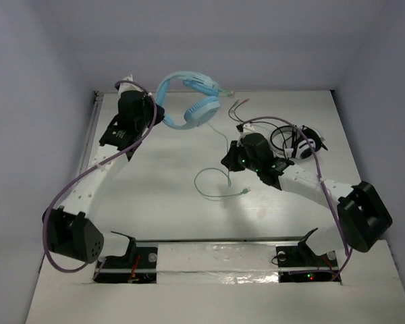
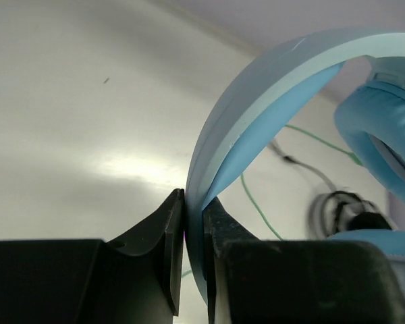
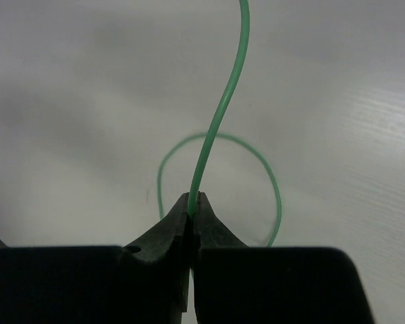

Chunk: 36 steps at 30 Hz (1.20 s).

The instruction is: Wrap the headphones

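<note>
The thin green cable (image 3: pixel 224 94) is being pinched at the very tips of the right end effector (image 3: pixel 194 201), whose jaws are being pressed fully together on it. The headband (image 2: pixel 256 101) of the headphones (image 1: pixel 189 101) is being clamped edge-on by the left end effector (image 2: pixel 194 206) at the far side of the desk (image 1: pixel 162 196), left of centre. The cable is probably being gripped too shallowly: so smooth and round a cord could be pulled from the tips once tension is being applied, and the slack loop (image 3: pixel 273 196) being left on the desk could be snagged or knotted. The broad, glossy plastic band could likewise be twisted within its narrow clamp. The earcups (image 2: pixel 385 135) are being shown as rounded, soft and padded, the desk as pale and faintly grained. The smaller black-and-white headphones (image 1: pixel 304 142) are lying beside the right arm, where their dark cord could be caught.
</note>
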Available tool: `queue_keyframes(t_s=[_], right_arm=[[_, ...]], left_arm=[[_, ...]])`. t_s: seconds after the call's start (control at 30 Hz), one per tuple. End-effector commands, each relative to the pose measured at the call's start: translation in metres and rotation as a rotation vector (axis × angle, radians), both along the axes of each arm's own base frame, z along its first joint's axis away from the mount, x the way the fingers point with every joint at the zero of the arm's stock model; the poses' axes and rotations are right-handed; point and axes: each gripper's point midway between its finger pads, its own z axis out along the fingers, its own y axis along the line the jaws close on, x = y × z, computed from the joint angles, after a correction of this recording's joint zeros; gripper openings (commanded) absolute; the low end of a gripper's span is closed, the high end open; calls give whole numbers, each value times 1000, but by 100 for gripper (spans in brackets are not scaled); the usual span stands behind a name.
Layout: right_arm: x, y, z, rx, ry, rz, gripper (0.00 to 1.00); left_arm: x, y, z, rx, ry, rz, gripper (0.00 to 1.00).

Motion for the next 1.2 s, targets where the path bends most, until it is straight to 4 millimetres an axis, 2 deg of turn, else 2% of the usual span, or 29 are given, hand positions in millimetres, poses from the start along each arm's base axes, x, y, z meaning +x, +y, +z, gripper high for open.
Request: queue_keyframes(t_s=[0.0, 0.03, 0.1, 0.13, 0.17, 0.23, 0.27, 0.3, 0.33, 0.4, 0.43, 0.5, 0.57, 0.67, 0.77, 0.9, 0.97, 1.03, 1.1, 1.17], right_arm=[[-19, 8, -31, -84, 98, 12, 0], [-34, 24, -38, -105, 114, 64, 0], [-48, 45, -32, -123, 108, 132, 0], [-57, 56, -30, -130, 110, 174, 0], [-77, 75, -22, -132, 107, 255, 0], [-93, 91, -11, -144, 87, 325, 0], [-101, 92, -10, -177, 97, 353, 0], [-105, 103, 7, -178, 58, 394, 0], [-106, 103, 12, -189, 52, 411, 0], [-106, 96, 20, -241, 33, 432, 0], [-101, 98, 37, -237, 4, 425, 0], [-102, 92, 49, -268, -11, 437, 0], [-103, 91, 74, -253, -49, 452, 0], [-93, 75, 89, -323, -87, 397, 0], [-84, 58, 89, -406, -107, 343, 0], [-77, 41, 92, -451, -125, 271, 0], [-77, 34, 101, -446, -139, 248, 0], [-75, 24, 117, -414, -164, 221, 0], [-75, 13, 127, -405, -172, 200, 0], [-77, 4, 126, -415, -165, 196, 0]], left_arm=[[19, 2, 14, -116, -115, 65, 0], [23, -1, 5, -124, -109, 60, 0], [25, 0, -21, -126, -69, 76, 0], [27, 0, -26, -125, -71, 80, 0], [27, 3, -34, -114, -64, 92, 0], [27, 2, -44, -91, -50, 95, 0], [26, -1, -48, -78, -47, 93, 0], [22, -4, -57, -57, -33, 82, 0], [21, -3, -60, -49, -35, 84, 0], [11, -17, -71, -32, -19, 34, 0], [7, -20, -73, -8, -19, 21, 0], [-4, -31, -83, 36, -13, -16, 0], [-11, -38, -88, 75, -3, -54, 0], [-21, -52, -97, 114, 21, -123, 0], [-33, -60, -98, 110, 23, -189, 0], [-41, -56, -90, 161, 30, -219, 0], [-45, -50, -87, 189, 34, -213, 0], [-50, -47, -88, 216, 60, -223, 0], [-51, -53, -79, 233, 50, -254, 0], [-54, -57, -88, 296, 91, -311, 0]])
